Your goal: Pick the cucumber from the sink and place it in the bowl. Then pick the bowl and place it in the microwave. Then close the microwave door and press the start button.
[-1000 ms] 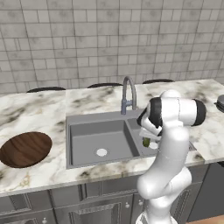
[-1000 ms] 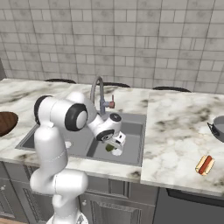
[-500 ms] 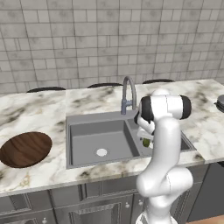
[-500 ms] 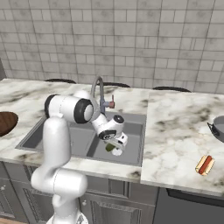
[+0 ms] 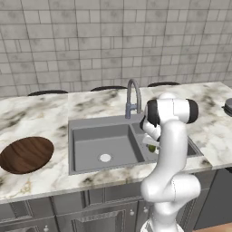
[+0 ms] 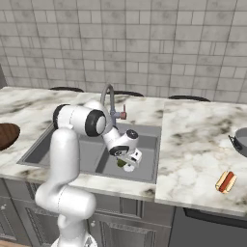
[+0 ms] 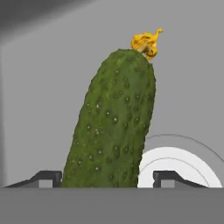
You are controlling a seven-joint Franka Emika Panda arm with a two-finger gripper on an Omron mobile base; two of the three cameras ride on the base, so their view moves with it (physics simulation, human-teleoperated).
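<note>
The cucumber [image 7: 113, 122] is a bumpy green oblong with a yellow withered flower at its far end. It lies on the floor of the right basin of the grey sink [image 5: 90, 124], close to a white drain [image 7: 183, 166]. My gripper [image 7: 107, 177] is low in that basin and open, with one dark fingertip on each side of the cucumber's near end. A small gap shows beside the right fingertip [image 7: 168, 176]. From the base, the cucumber [image 6: 120, 163] peeks out under the gripper [image 6: 126, 161]. The brown wooden bowl [image 5: 26, 154] rests on the counter far left of the sink. The microwave is out of view.
The curved metal faucet [image 5: 132, 95] rises just behind the hand, and the basin walls close it in. To the right, a hot dog [image 6: 226, 181] lies on the marble counter near a dark pan [image 6: 241, 140]. The left basin holds a white drain [image 5: 105, 157].
The arm's upper links have swung in over the sink. The hand has stayed low in the right basin over the cucumber, which has not moved.
</note>
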